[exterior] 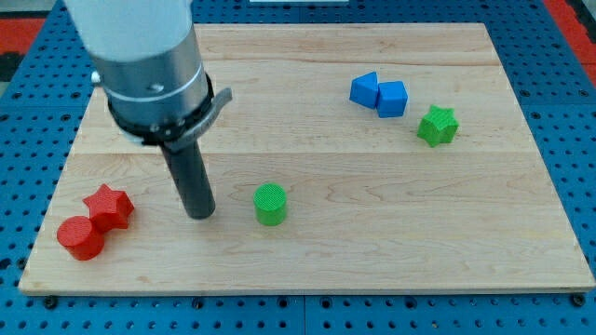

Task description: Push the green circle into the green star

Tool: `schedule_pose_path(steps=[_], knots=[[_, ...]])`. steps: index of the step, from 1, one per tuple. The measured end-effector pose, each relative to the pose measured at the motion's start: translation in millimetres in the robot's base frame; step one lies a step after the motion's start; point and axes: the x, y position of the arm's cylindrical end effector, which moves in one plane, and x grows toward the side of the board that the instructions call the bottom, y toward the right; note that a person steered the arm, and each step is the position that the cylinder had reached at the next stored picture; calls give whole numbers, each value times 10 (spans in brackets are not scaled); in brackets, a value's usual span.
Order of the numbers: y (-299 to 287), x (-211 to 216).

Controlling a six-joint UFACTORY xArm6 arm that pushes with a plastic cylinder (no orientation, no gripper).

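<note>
The green circle [270, 204] is a short upright cylinder with a finely ridged top face, standing on the pale wooden desk [372, 242] a little below the middle of the view and slightly toward the view's left. The green star [437, 126] sits well apart from it, toward the view's upper right, just beside a pair of blue blocks [379, 94] that touch each other; their exact shapes are hard to make out, though they look faceted. At the view's lower left a red star [109, 206] leans against a red circle [80, 238]. The arm carries no hand, so nothing is grasped or released; it ends in a dark rod whose tip [198, 214] rests on the desk just to the view's left of the green circle, with a narrow gap between them. The arm's grey housing [149, 56] is cut off by the view's top edge. No brand, label or readable writing shows anywhere.
</note>
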Motion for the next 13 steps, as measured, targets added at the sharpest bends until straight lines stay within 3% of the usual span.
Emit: schedule_pose_path(steps=[2,5,7,8,10,13], knots=[[47,70],[1274,-122],[1283,-178],[930,-101],[874,-333],[1560,-637]])
